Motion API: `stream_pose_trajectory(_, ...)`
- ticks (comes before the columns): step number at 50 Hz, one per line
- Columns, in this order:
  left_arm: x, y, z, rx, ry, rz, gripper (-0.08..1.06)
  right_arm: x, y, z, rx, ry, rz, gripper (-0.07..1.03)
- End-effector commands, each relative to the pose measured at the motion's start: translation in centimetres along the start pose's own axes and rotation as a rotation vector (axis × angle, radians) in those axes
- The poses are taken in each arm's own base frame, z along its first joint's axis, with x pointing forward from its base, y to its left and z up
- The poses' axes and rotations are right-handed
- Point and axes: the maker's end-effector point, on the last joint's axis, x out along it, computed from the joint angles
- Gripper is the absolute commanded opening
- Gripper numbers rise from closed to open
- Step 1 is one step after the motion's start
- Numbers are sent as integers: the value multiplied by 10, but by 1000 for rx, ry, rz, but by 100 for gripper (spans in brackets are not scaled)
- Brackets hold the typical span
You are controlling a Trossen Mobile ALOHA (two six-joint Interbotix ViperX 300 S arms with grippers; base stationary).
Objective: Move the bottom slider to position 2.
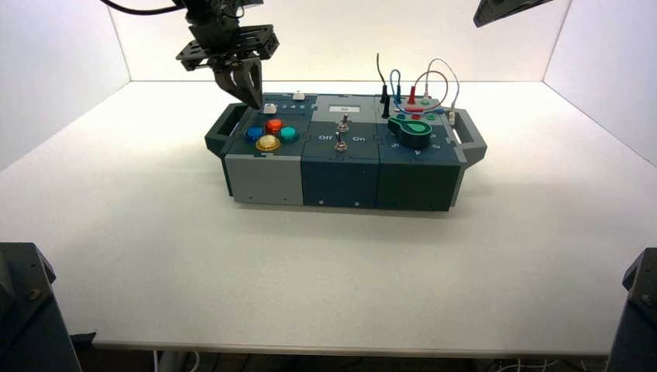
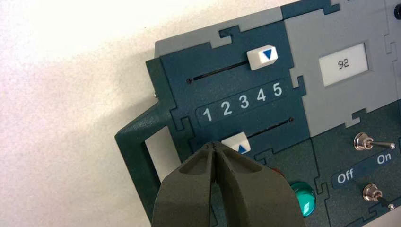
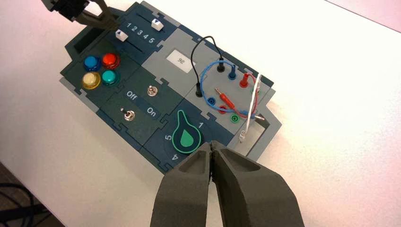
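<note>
The bottom slider (image 2: 235, 141) is a small white square knob with a blue arrow, on the dark track nearest the coloured buttons. Its arrow points roughly at the printed digit 2 (image 2: 227, 109) in the row 1 to 5. My left gripper (image 2: 215, 145) is shut and empty, its tips against the knob's side toward the 1 end. In the high view the left gripper (image 1: 254, 102) is at the box's far left corner, beside the knob (image 1: 270, 108). My right gripper (image 3: 211, 146) is shut and empty, held high above the box's right end.
The twin top slider (image 2: 262, 56) stands at 5. A grey display (image 2: 344, 64) reads 92. Four dome buttons (image 1: 270, 133), two toggle switches (image 1: 341, 132), a green rotary knob (image 1: 412, 130) and plugged wires (image 1: 422, 89) fill the rest of the box. Handles (image 1: 223, 128) jut from both ends.
</note>
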Motion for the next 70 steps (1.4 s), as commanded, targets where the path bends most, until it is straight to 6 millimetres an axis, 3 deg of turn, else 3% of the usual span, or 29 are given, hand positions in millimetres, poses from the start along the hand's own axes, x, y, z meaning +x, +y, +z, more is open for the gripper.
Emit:
stream_pose_trajectory(1, -7, -6, 13, 12, -36, -5, -3, -4, -1, 8, -9, -29, -8, -2)
stream_pose_trajectory(51, -6, -15, 13, 29, -22, -17, -3, -4, -2, 9, -11, -32, -12, -2)
stream_pose_trajectory(70, -22, 10, 13, -30, -46, 3, -3, -5, -1, 8, -12, -30, -12, -2)
